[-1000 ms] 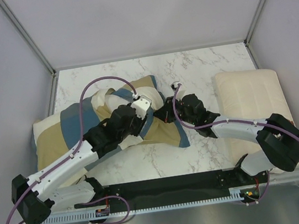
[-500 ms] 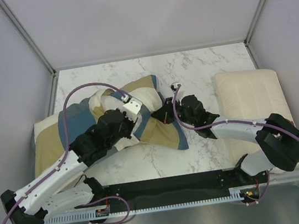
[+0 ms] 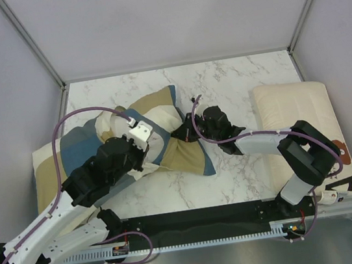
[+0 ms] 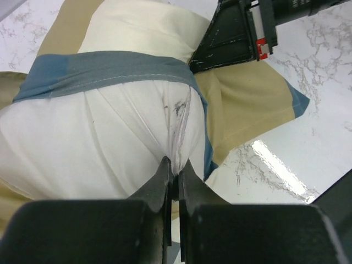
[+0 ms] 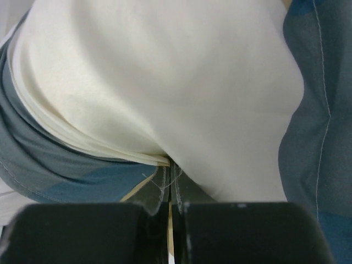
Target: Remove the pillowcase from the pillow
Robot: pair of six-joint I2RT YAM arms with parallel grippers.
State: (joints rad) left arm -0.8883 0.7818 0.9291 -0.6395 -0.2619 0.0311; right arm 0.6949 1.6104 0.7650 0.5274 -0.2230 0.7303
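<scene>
Progress: partly done, by your view from above. The cover is bunched and rucked, and one end of the pillow bulges out past the blue hem, but most of it looks to be inside.
Remaining: you need the whole pillow drawn clear of the cover, so the greater part of the pull is ahead of you.
Pillowcase: it lies on the left half of the table, stretching from the left edge to the middle. Its steel blue, tan and cream blocks are crumpled around the bulk inside.
Pillow: plump and off-white, it shows below the stitched blue hem in your left wrist view. You cannot see its tag here.
Left gripper: the jaws are pinched together on a wrinkle of the white pillow fabric just below the hem.
Right gripper: it is clamped on a thin fold where cream and blue cloth meet, which I judge to be the pillowcase. It sits close to your left one, at the cover's right end.
Surroundings: a flatter cream bear-print pillow lies at the right edge of the table, apart from the work.
Obstacles: your right forearm reaches over that spare pillow, so a long pull to the right may run into it. The left arm and its purple cable hang over the cover and could weigh it down or snag.
</scene>
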